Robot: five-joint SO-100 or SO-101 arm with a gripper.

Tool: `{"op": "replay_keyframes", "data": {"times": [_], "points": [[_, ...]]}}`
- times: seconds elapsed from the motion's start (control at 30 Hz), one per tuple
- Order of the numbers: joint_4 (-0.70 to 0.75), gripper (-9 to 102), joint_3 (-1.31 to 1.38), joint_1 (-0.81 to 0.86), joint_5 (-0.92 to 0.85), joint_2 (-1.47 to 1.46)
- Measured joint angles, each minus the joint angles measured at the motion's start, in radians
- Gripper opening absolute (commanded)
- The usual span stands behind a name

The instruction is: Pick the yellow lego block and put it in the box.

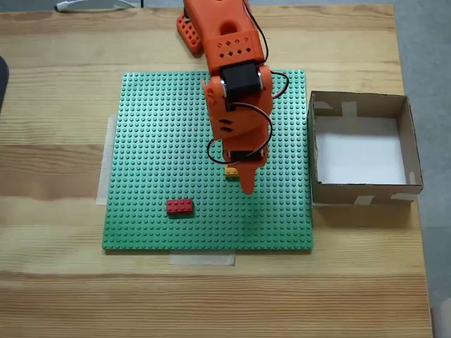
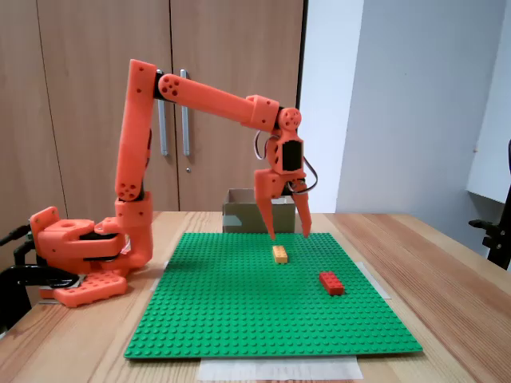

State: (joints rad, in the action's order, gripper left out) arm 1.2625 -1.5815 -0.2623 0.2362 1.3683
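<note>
In a fixed view from the side, the red block (image 2: 331, 282) sits nearest on the green baseplate (image 2: 239, 319), which lies on the tabletop (image 2: 447, 303). Farther back and left, the yellow lego block (image 2: 280, 254) rests on the baseplate, just below the gripper (image 2: 288, 235), whose fingers are spread apart above it, not touching. The box (image 2: 243, 214) stands at the far side, behind the gripper.
</note>
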Motion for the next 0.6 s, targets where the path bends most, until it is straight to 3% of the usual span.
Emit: {"op": "replay_keyframes", "data": {"times": [0.6], "points": [[-0.043,25,0.000,-0.014,0.021,-0.035]]}}
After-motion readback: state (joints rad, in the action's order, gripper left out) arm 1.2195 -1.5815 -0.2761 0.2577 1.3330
